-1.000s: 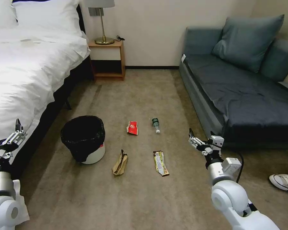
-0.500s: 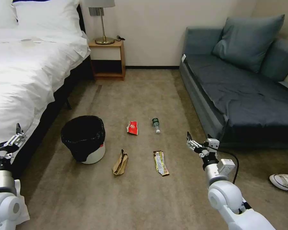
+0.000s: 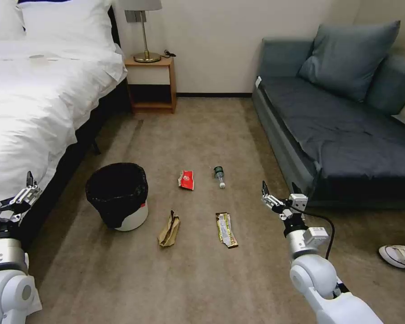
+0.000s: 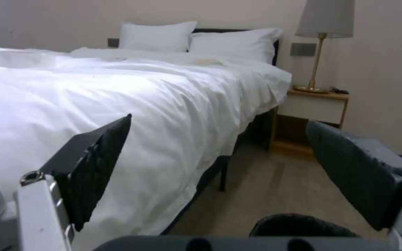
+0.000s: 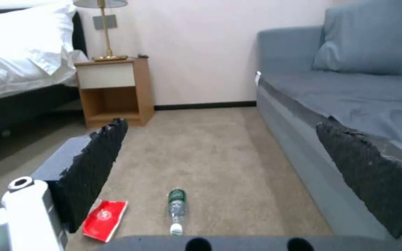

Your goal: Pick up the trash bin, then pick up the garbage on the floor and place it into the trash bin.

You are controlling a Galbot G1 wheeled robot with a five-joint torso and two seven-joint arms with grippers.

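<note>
Facing trash bin [image 3: 117, 195], four litter pieces [image 3: 168, 229]

Both arms are glossy white with rounded joint housings and a silver metal cuff behind each wrist. The left gripper [image 3: 14, 196] and right gripper [image 3: 279, 194] have pale grey frames and black textured fingers [image 5: 94, 167]; behind the right fingers, a black cable loops past a small white box

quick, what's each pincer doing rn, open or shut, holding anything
Left pincer: open, holding nothing, raised beside the bed.
Right pincer: open, holding nothing, raised above the carpet near the sofa.
</note>
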